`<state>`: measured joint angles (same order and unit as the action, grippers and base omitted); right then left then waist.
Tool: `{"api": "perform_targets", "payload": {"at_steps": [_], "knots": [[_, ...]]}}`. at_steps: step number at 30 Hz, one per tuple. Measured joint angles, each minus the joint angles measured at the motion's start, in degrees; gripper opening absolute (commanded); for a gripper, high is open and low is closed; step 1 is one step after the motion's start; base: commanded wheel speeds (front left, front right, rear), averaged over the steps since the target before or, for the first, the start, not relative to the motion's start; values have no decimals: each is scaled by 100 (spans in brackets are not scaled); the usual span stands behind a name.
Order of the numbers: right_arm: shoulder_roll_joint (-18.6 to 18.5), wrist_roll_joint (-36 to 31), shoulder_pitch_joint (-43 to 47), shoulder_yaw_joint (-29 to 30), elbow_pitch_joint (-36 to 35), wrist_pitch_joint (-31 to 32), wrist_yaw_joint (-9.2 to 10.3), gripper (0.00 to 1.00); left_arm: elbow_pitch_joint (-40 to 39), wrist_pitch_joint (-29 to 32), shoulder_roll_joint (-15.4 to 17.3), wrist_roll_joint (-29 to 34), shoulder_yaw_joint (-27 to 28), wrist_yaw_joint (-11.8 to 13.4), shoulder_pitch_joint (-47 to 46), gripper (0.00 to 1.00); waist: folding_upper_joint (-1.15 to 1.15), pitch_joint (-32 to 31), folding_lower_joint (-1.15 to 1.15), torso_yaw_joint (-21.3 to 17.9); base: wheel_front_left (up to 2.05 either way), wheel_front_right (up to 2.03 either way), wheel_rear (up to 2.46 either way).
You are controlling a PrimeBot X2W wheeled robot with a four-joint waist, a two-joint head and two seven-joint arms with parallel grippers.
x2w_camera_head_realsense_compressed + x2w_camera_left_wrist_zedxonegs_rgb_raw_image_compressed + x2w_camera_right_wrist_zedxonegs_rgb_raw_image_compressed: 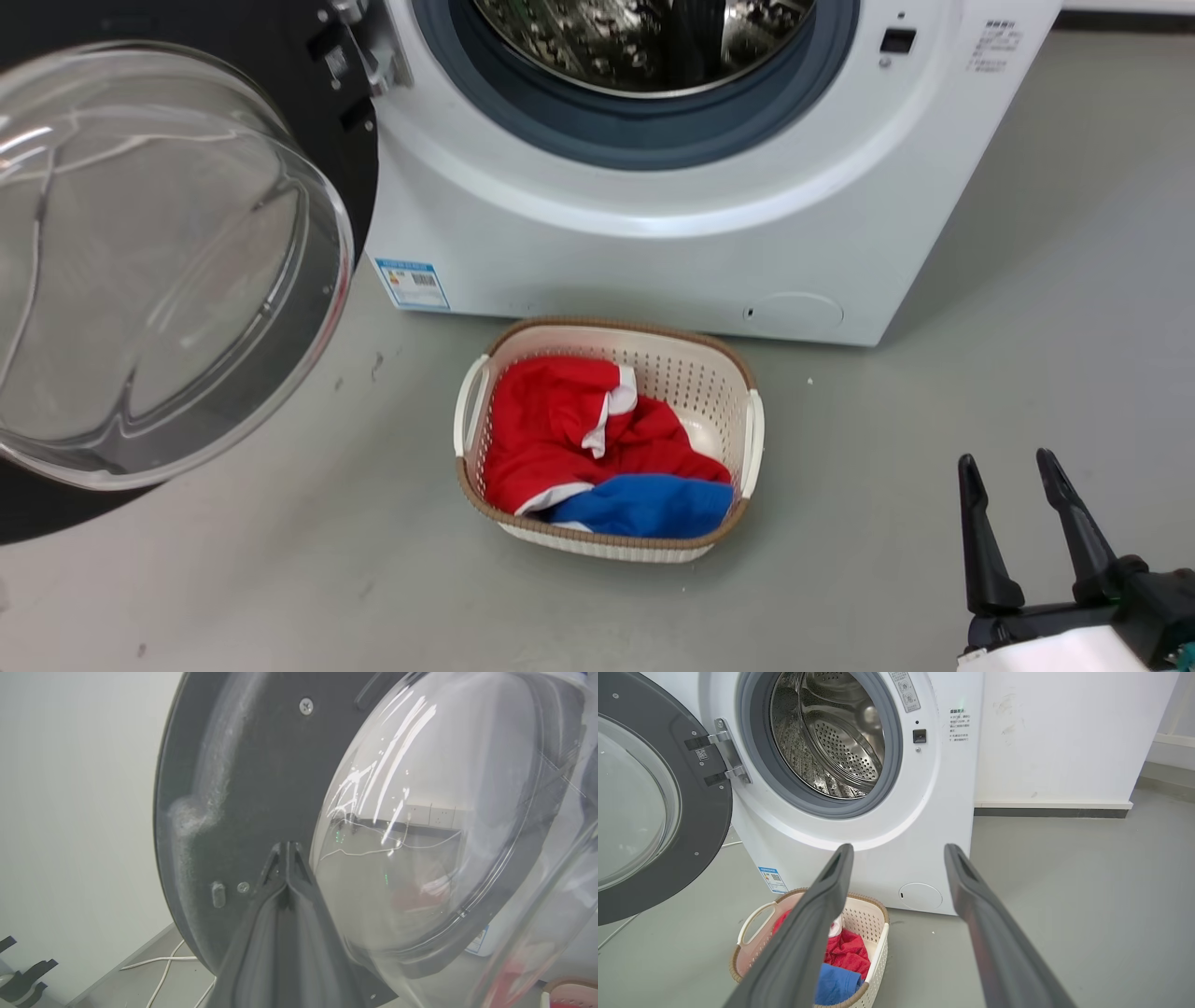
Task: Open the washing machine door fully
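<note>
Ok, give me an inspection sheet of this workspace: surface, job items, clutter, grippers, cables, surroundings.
Surface: grey floor, a few dark specks.
Job's things: washing machine door stands wide open on its hinge, at the robot's left; washing machine has its drum mouth uncovered, no laundry seen inside.
Clutter: basket on the floor before the machine, holding a red cloth and a blue cloth.
Grippers: left gripper shut, empty, tips at the door's inner face beside the glass bowl, contact unclear; right gripper open, empty, apart from everything.
Cables: white cable on the floor by the door's edge.
Surroundings: white wall with dark skirting beside the machine.
</note>
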<state>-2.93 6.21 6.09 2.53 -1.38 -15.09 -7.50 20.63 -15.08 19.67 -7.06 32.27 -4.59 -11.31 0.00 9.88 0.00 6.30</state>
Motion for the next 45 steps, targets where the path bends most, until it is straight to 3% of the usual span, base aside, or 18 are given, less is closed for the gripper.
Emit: {"api": "perform_targets", "payload": {"at_steps": [9, 17, 22, 28, 30, 31, 32, 45], "knots": [[1, 69, 144, 142, -297, 0, 0, 100, -1167, 1, -372, 313, -401, -153, 320, 0, 0, -471, 0, 24, 0, 0, 0], [1, 112, 298, 196, -535, 0, 0, 100, -2176, 0, -1051, 664, -1435, -202, 706, 0, 0, -724, 0, -49, 0, 0, 0], [1, 140, 387, 226, -608, 0, 0, 100, -2386, 29, -1480, 802, -2208, -171, 935, 0, 0, -808, 0, -154, 0, 0, 0], [1, 166, 433, 221, -622, 0, 0, 100, -2358, 53, -1606, 770, -2625, -35, 1154, 0, 0, -842, 0, -289, 0, 0, 0], [1, 185, 474, 218, -617, 0, 0, 100, -2301, 53, -1628, 679, -2763, 14, 1249, 38, 0, -862, 0, -325, 0, 0, 0], [1, 190, 499, 221, -612, 0, 0, 100, -2280, 52, -1636, 656, -2827, 49, 1300, 87, 0, -875, 0, -340, 0, 0, 0], [1, 199, 523, 220, -608, 0, 0, 100, -2247, 47, -1646, 628, -2892, 85, 1340, 100, 0, -887, 0, -351, 0, 0, 0], [1, 283, 700, 166, -514, 0, 0, 100, -1783, 9, -1671, 270, -3339, 257, 1535, 100, 0, -1015, 0, -394, 0, 0, 0]]}}
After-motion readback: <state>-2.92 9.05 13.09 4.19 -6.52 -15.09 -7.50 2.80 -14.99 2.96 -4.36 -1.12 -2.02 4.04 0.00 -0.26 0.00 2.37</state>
